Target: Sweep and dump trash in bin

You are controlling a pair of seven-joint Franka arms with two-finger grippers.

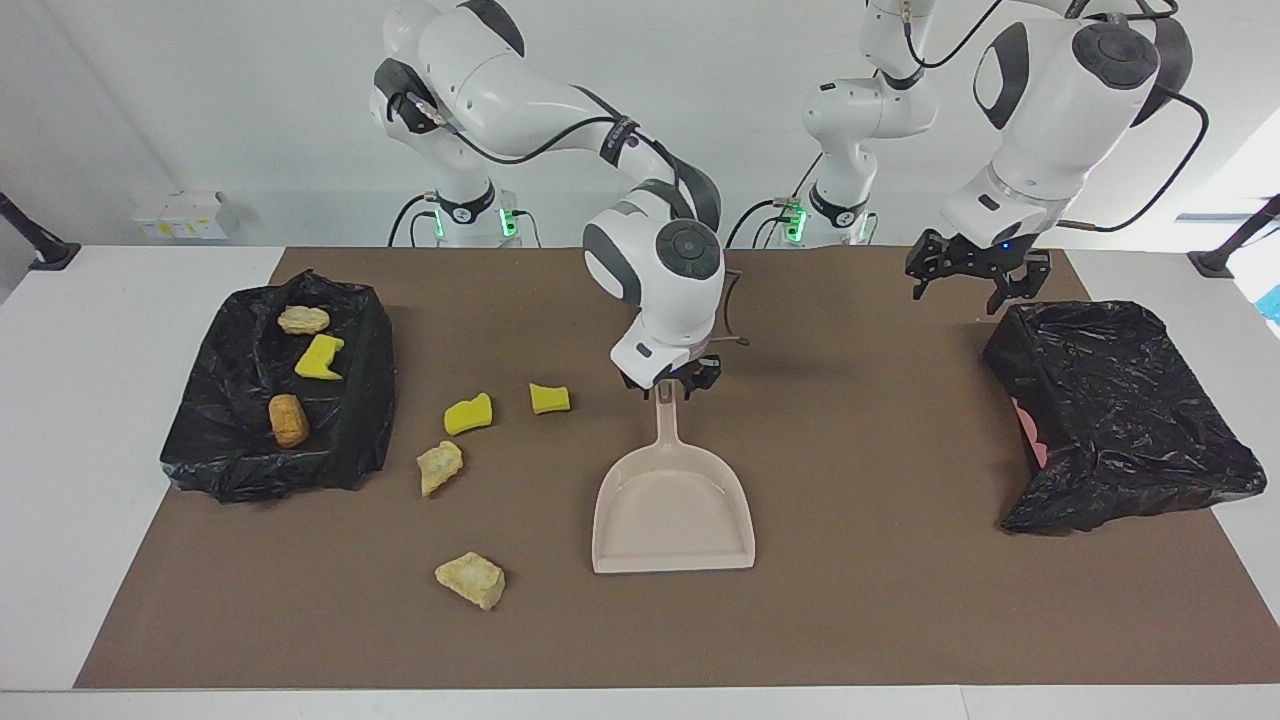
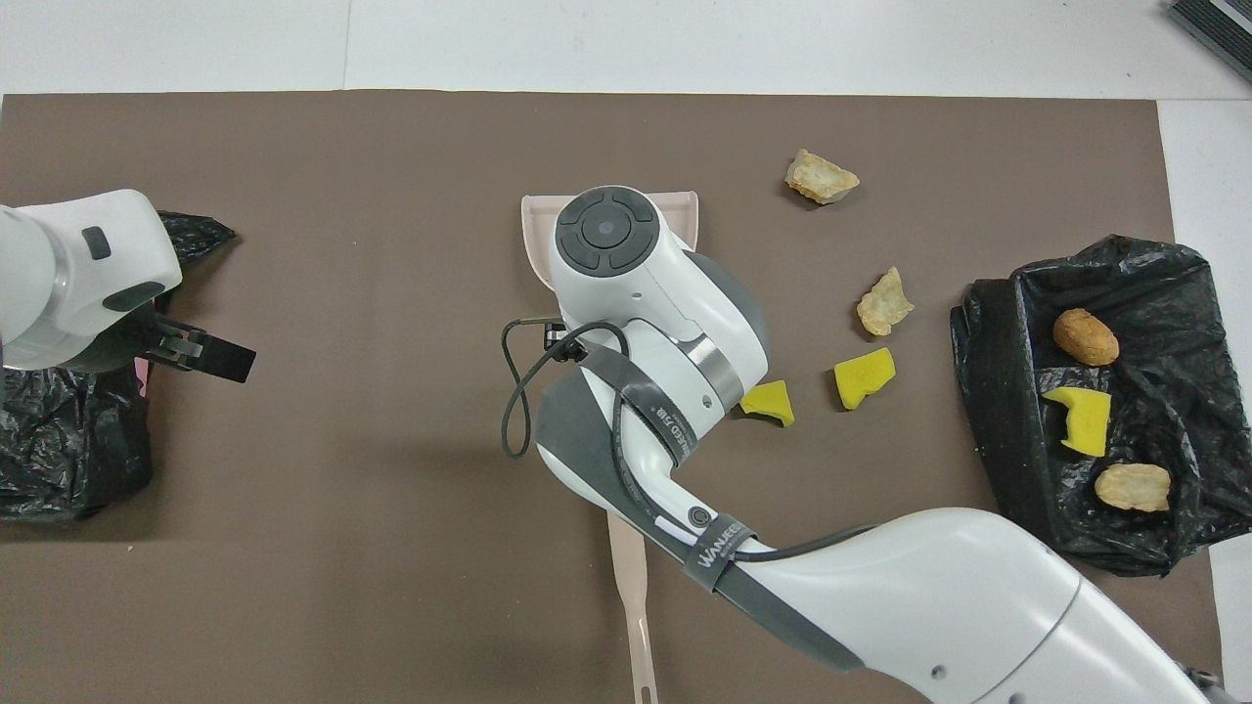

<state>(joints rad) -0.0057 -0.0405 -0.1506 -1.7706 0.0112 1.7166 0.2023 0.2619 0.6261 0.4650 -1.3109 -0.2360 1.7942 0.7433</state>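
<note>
A beige dustpan (image 1: 672,515) lies flat mid-mat, its handle pointing toward the robots. My right gripper (image 1: 668,385) stands open at the handle's tip, one finger on each side; from overhead the wrist hides it and most of the dustpan (image 2: 536,235). Trash lies loose between the dustpan and the right arm's end: two yellow sponge pieces (image 1: 468,413) (image 1: 549,398) and two beige chunks (image 1: 439,466) (image 1: 470,580). A black-bagged bin (image 1: 250,470) there holds a beige chunk (image 1: 303,319), a yellow piece (image 1: 320,358) and a brown lump (image 1: 288,420). My left gripper (image 1: 965,275) hangs open over the mat.
A second black-bagged bin (image 1: 1120,420) sits at the left arm's end, with some pink showing at its side. A thin beige handle with a hole at its end (image 2: 631,606) lies on the mat nearer to the robots than the dustpan.
</note>
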